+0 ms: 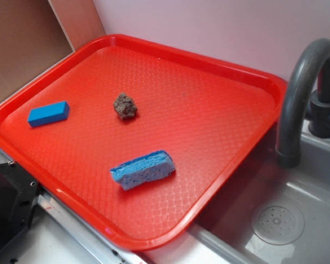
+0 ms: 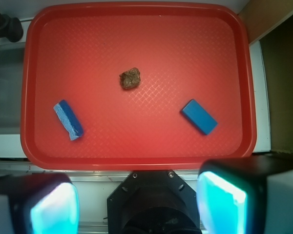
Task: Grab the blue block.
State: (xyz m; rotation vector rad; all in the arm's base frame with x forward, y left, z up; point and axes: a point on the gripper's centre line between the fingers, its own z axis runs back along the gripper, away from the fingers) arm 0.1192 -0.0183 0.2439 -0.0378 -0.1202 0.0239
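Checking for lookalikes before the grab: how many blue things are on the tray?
2. The blue block lies near the red tray's left edge in the exterior view; the blue sponge lies near its front edge. Nothing looks hidden.

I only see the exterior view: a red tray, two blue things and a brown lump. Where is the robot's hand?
Observer: The wrist view shows its jaws wide open, held back off the red plastic tray, outside its near rim.
Operator: Is it lined up with the small solid bright-blue block?
Observer: Not centred. In the wrist view the block lies ahead of the glowing pad at the picture's right.
Operator: And the spongy one?
Observer: The porous light-blue sponge lies ahead of the other pad.
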